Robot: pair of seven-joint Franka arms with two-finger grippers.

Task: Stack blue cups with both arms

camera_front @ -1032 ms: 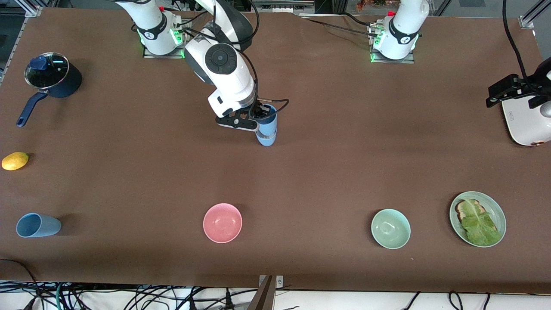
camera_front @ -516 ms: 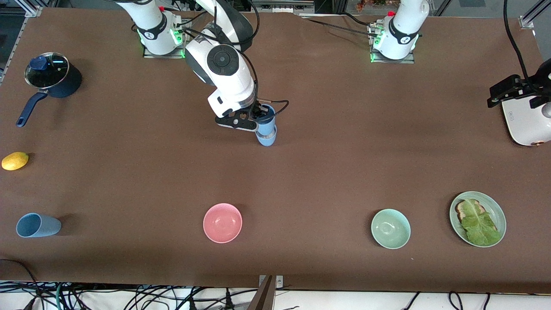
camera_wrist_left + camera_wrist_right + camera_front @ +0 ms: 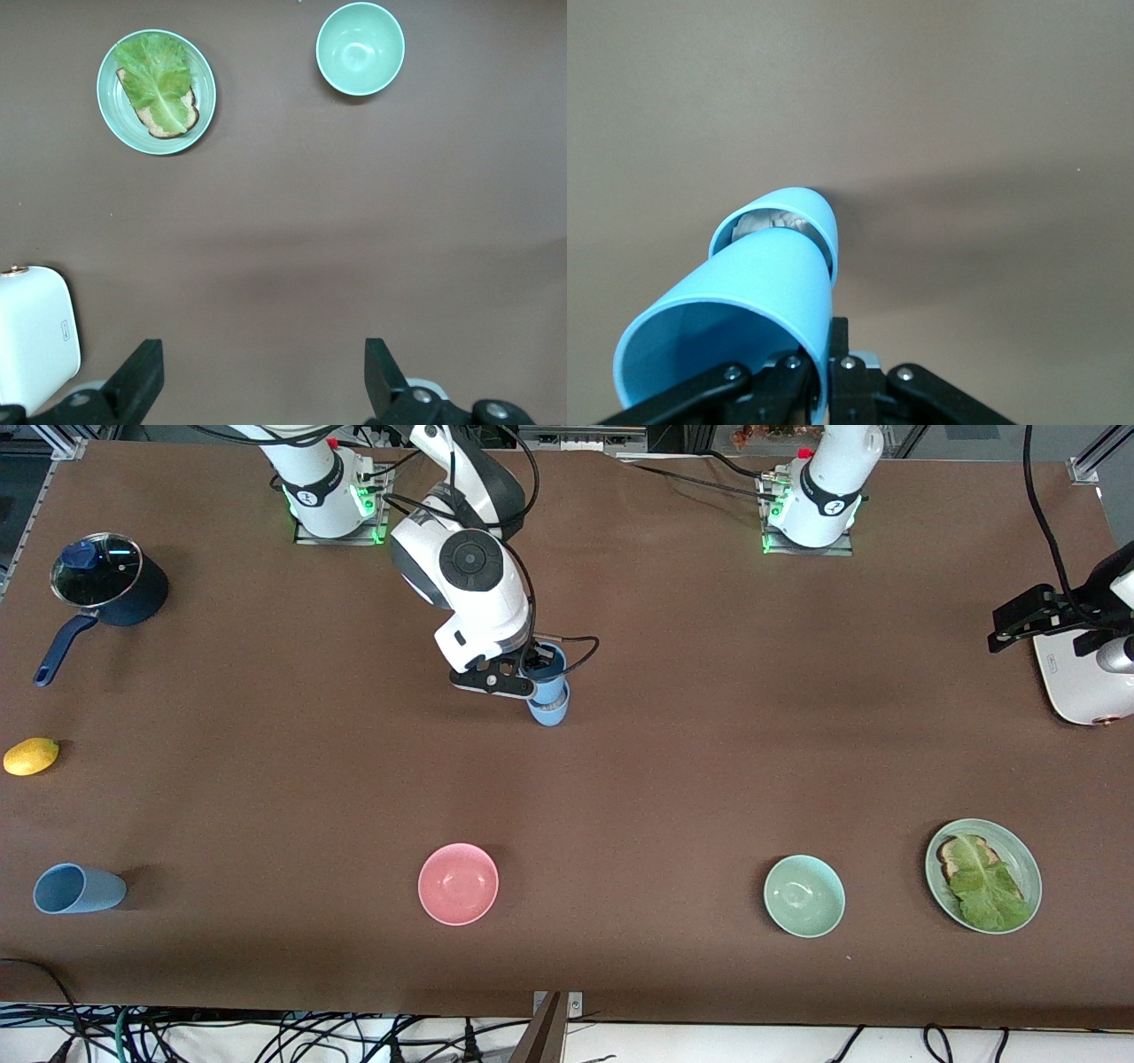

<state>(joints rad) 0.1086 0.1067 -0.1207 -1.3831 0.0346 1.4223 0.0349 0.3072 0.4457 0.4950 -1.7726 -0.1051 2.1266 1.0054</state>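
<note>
A: Sky-blue cup [image 3: 549, 686] is clamped by its rim in the right gripper [image 3: 532, 682], hanging mouth-up and a little tilted over the middle of the table [image 3: 709, 762], and its base is sunk into a 2nd cup-like rim [image 3: 780, 208] below, with something pale inside that I can't identify.

B: And the slate-blue cup [image 3: 78, 889]?

A: Lying on its side, well apart from that claw, near the front edge at the right arm's end, long axis along the table's length, mouth toward that end.

B: So which arm takes it?

A: The right arm is far nearer, I'd say. The left gripper [image 3: 261, 376] hangs fingers wide apart, holding nothing, over the left arm's end by the white appliance [image 3: 1085, 677], waiting.

B: Risk?

A: A sideways cup probably needs uprighting first.
</note>
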